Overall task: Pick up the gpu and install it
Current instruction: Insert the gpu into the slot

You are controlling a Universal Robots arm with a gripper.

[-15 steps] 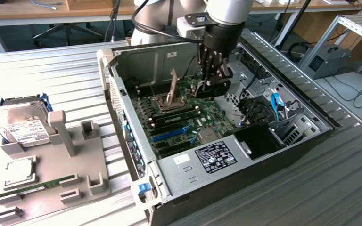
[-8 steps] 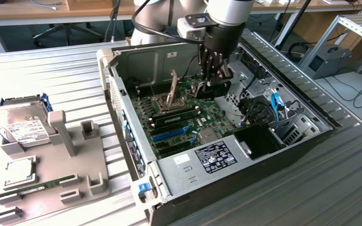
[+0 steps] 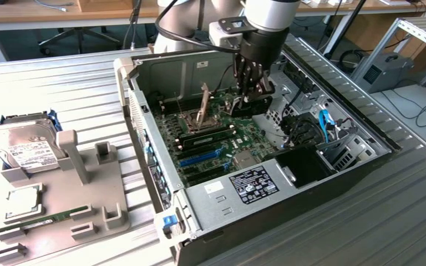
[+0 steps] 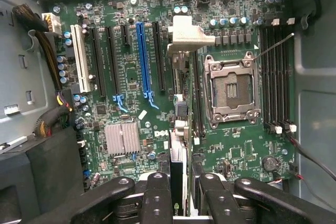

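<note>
The gripper (image 4: 178, 192) holds the gpu (image 4: 178, 156) edge-on between its fingers (image 4: 157, 198), inside the case (image 3: 153, 138) above the motherboard (image 4: 131, 77). The card is likely light, stiff and fragile; grip by the edges.

Open computer case (image 3: 198, 199) lies on the worktop (image 3: 390, 221), motherboard (image 3: 221, 141) inside. Gripper (image 3: 252, 91) hangs within the case, over the board. Parts holder (image 3: 65, 221) sits to the exterior view's left of the case, hard drive (image 3: 24, 147) at its far end.
</note>
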